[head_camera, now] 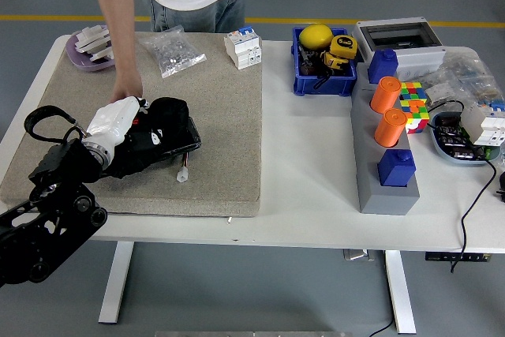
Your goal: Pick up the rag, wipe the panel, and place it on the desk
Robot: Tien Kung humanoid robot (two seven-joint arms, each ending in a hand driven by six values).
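Fingers of the robot's left hand (118, 128), in its white shell and black palm, lie pressed down onto the crumpled black cloth rag (162, 133); they seem closed on it, since the dark fabric bunches under and around them. That rag sits on a black rectangular panel on the rough beige mat covering the left half of the white table (308, 163), toward the panel's left side. Its long axis runs roughly left to right, from under the hand out to the right. A small white connector on a thin wire (182, 173) lies just in front of it.

For the wipe, I judge that the bare panel lies mostly to the right of the hand, as the stroke is running to the left with the rag trapped flat. Only the left arm is near; the right is not in view.

Farther back, a person's hand (126, 88) rests on the panel just behind the robot's hand, very close to it. A clear plastic bag of small parts (173, 51) lies at the mat's far edge.
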